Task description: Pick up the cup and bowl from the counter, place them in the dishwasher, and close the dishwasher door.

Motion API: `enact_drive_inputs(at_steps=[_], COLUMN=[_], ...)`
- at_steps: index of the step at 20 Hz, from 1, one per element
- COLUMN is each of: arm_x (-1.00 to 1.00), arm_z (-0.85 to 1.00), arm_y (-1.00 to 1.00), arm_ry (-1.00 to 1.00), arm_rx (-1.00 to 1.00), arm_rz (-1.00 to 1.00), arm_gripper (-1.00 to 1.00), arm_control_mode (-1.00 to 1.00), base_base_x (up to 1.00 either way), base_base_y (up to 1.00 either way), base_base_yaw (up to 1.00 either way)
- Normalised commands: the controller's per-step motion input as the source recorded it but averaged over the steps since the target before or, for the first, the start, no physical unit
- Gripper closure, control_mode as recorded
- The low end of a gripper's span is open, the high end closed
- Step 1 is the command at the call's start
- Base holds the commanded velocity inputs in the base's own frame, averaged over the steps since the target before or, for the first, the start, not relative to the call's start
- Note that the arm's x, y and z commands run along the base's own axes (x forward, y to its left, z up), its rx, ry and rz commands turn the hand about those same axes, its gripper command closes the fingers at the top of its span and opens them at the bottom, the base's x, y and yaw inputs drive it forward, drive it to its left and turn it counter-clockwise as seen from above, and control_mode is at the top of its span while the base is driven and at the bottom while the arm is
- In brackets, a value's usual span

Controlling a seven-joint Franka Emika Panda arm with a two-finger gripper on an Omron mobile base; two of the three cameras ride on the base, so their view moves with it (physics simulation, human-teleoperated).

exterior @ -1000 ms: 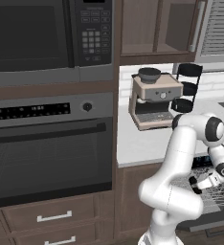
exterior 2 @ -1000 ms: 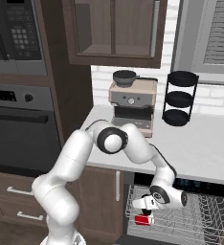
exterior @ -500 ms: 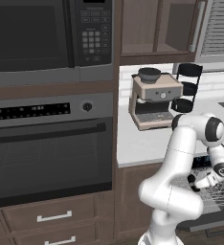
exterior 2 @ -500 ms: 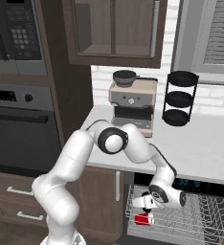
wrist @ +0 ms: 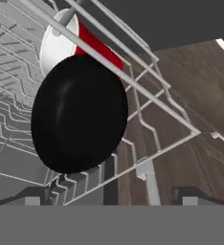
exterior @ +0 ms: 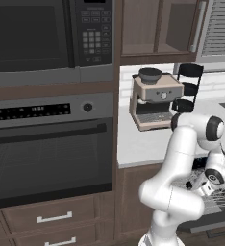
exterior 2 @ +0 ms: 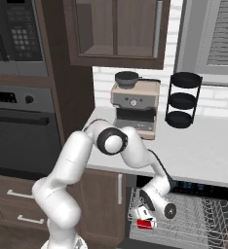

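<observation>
My gripper [exterior 2: 146, 210] hangs low over the dishwasher's pulled-out wire rack [exterior 2: 203, 220], jaws wide open and holding nothing. The red cup [exterior 2: 145, 223] with its pale rim lies on its side in the rack's near left corner, just under the hand. In the hand view the cup [wrist: 97, 45] sits behind a glossy black rounded bowl [wrist: 78, 115], which rests among the rack wires straight ahead of the open gripper [wrist: 111, 196]. In the left base view the gripper [exterior: 199, 185] is at the rack's edge. The dishwasher door [exterior: 213, 222] hangs dropped open below the rack.
A coffee machine [exterior 2: 135, 107] and a black three-tier stand [exterior 2: 183, 99] stand on the counter [exterior 2: 203, 151]. The black glass-fronted oven [exterior: 47, 153] and drawers fill the left. Wood floor [wrist: 190, 124] shows beyond the rack's corner.
The hand has swung left and toward the front over the rack and its jaws have opened wide. The cup lies where it was.
</observation>
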Motion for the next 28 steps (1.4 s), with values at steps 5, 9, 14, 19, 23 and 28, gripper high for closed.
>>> enact_drive_inputs(at_steps=[5, 9, 14, 19, 23, 28], arm_x=[0.37, 0.01, -0.71, -0.72, -0.71, -0.69], arm_z=[0.01, 0.34, 0.74, 0.77, 0.29, 0.01], arm_y=[0.00, -0.10, -0.41, -0.58, -0.45, -0.20], arm_ry=[-0.01, 0.02, 0.13, 0.15, 0.15, 0.10], arm_rx=[-0.23, -0.10, 0.00, 0.01, 0.00, 0.00], arm_rz=[-0.15, -0.15, -0.11, -0.10, -0.08, -0.09], arm_gripper=[-1.00, -1.00, -1.00, -1.00, -1.00, -1.00], arm_control_mode=[-1.00, -1.00, -1.00, -1.00, -1.00, -1.00], base_base_x=[0.00, 0.00, 0.00, 0.00, 0.00, 0.00], base_base_y=[0.00, 0.00, 0.00, 0.00, 0.00, 0.00], base_base_yaw=[0.00, 0.00, 0.00, 0.00, 0.00, 0.00])
